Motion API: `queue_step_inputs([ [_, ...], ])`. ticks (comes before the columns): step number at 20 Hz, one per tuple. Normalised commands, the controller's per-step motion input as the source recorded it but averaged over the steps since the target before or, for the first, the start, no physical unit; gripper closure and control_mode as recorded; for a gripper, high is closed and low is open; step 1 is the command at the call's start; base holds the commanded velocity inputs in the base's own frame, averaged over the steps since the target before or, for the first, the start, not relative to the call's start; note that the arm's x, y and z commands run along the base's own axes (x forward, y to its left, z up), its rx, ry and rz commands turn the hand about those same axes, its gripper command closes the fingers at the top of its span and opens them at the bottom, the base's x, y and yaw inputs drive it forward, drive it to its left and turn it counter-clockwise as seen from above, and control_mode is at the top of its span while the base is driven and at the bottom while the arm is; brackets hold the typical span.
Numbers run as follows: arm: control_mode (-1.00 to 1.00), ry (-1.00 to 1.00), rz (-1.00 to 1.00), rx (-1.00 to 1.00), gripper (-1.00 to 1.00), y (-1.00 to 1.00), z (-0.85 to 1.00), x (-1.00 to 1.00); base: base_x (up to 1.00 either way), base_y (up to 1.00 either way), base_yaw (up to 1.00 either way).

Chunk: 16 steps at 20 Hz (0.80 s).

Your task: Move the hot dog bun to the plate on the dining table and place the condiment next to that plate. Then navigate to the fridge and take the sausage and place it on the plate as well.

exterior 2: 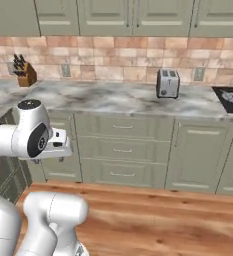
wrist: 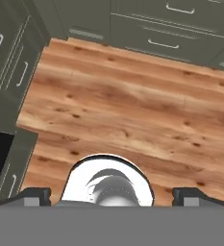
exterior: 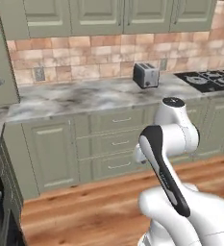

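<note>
The base looks to be in transit past the grey marble worktop [exterior: 84, 96]; the gripper [wrist: 113, 196] hangs over the wooden floor [wrist: 132, 110], fingers [wrist: 34, 196] spread wide and empty. Next it must find its target.

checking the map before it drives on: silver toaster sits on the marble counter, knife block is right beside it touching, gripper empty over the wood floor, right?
Not quite. The wooden knife block stands far along the grey marble counter from the silver two-slot toaster, not touching, as the right base view shows. The rest holds: the gripper is open over the wooden plank floor.
</note>
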Motion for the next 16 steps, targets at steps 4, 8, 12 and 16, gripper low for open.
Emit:
queue_step_inputs([
  [4,1.00,0.00,0.00,0.00,-1.00,0.00,0.00,0.00,1.00,0.00,0.66],
  [8,1.00,0.00,0.00,0.00,-1.00,0.00,0.00,0.00,0.96,0.00,0.71],
  [12,1.00,0.00,0.00,0.00,-1.00,0.00,0.00,0.00,0.86,0.00,0.73],
  [16,1.00,0.00,0.00,0.00,-1.00,0.00,0.00,0.00,0.72,0.00,0.78],
])
